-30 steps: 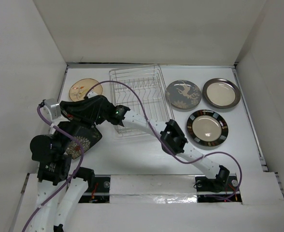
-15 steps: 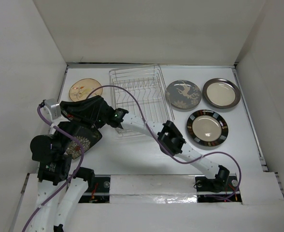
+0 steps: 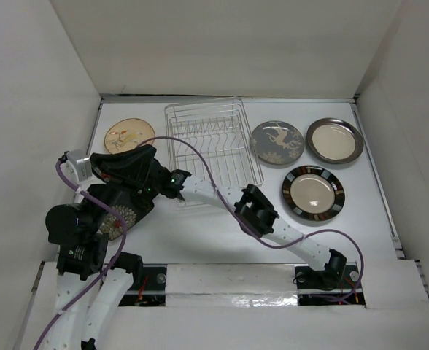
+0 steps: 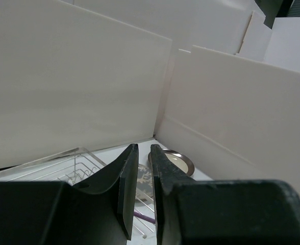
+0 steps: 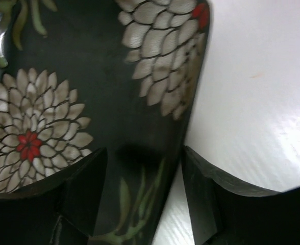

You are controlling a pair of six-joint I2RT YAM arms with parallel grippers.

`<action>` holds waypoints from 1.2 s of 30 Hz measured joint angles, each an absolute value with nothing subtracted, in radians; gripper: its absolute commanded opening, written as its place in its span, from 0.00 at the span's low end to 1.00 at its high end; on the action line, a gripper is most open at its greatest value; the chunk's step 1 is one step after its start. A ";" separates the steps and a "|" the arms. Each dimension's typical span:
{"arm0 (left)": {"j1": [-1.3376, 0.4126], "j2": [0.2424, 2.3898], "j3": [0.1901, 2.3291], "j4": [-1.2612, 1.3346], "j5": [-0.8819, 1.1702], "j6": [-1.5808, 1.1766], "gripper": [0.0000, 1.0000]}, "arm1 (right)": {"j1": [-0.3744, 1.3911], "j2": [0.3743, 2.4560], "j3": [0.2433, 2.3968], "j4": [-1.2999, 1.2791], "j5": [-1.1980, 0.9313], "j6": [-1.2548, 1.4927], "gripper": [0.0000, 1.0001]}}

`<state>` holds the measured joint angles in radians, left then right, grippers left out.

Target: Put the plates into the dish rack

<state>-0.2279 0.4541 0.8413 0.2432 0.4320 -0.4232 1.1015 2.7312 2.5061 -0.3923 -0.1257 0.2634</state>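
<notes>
The dark squarish floral plate (image 3: 127,213) lies flat at the near left, partly under both arms. My right gripper (image 5: 142,158) is open and straddles that plate's right edge (image 5: 89,76), one finger over the plate and one over the table; in the top view the right gripper (image 3: 149,191) sits at the plate's far right corner. My left gripper (image 3: 150,154) hangs above it, jaws nearly together and empty. The dish rack (image 3: 207,135) stands empty at the back centre. The tan plate (image 3: 127,134) lies left of the rack.
The grey branch plate (image 3: 277,142), the grey-rimmed cream plate (image 3: 335,140) and the black-rimmed cream plate (image 3: 313,192) lie right of the rack. White walls enclose the table on three sides. A purple cable loops over the rack's front.
My right arm has moved down, bringing its gripper from just above the dark floral plate's edge down to it. The left arm has barely moved.
</notes>
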 measured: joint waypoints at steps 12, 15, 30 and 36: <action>-0.228 0.444 0.831 0.242 0.417 -0.422 0.17 | 1.106 2.731 2.416 -0.216 -0.208 0.332 0.37; -0.228 0.443 0.831 0.242 0.414 -0.420 0.17 | 1.106 2.731 2.397 -0.186 -0.217 0.358 0.23; -0.228 0.443 0.830 0.242 0.405 -0.416 0.19 | 1.105 2.588 2.175 -0.080 -0.260 0.461 0.00; -0.228 0.443 0.830 0.242 0.403 -0.416 0.20 | 1.114 2.450 2.065 -0.045 -0.254 0.436 0.00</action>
<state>-0.2279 0.4427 0.8303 0.2424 0.4026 -0.4156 1.1141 2.4504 2.0651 -0.0448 -0.2543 0.4362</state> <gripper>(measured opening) 0.190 0.144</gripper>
